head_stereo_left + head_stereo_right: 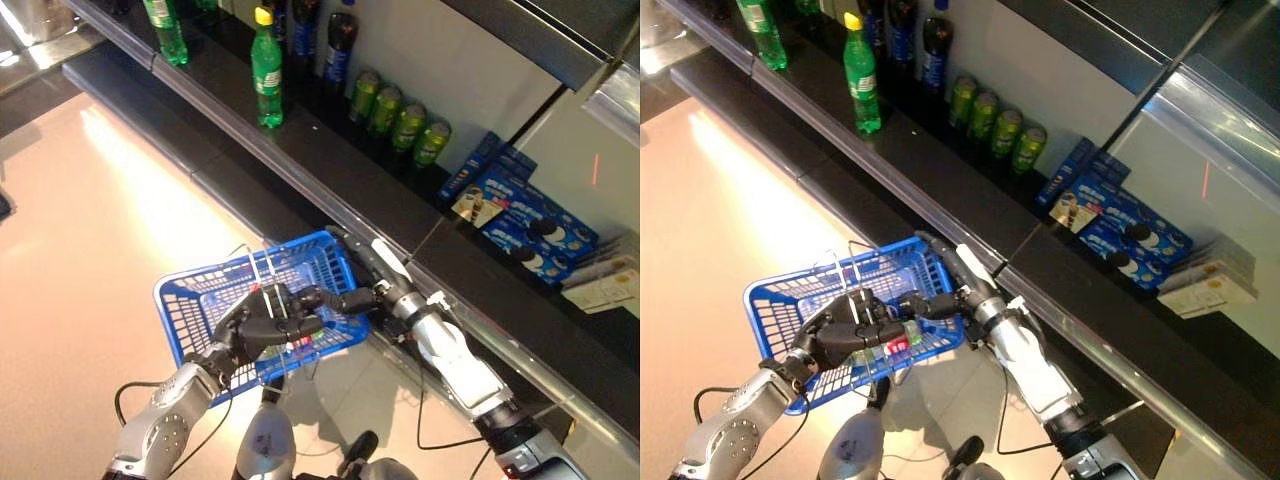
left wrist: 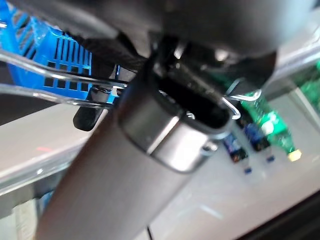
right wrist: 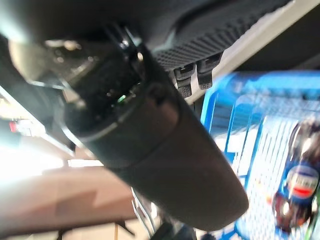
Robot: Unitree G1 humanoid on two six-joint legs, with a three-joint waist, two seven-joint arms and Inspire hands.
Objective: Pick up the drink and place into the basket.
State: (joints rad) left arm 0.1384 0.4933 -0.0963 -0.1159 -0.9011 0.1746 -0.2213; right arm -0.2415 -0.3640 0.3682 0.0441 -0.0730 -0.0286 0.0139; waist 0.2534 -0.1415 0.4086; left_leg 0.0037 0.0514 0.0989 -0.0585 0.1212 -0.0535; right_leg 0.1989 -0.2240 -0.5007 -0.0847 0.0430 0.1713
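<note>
Gripping the blue basket's [image 1: 200, 300] wire handles, the left hand [image 1: 262, 325] holds; right hand [image 1: 345, 298] unclear.

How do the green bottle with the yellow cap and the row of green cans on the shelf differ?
The green bottle with the yellow cap is tall and slim with a narrow neck; the green cans are short and squat. The bottle stands alone at its spot, while the cans stand in a close row of four. The bottle looks translucent; the cans look opaque. Both are green, upright, and on the same dark shelf.
</note>
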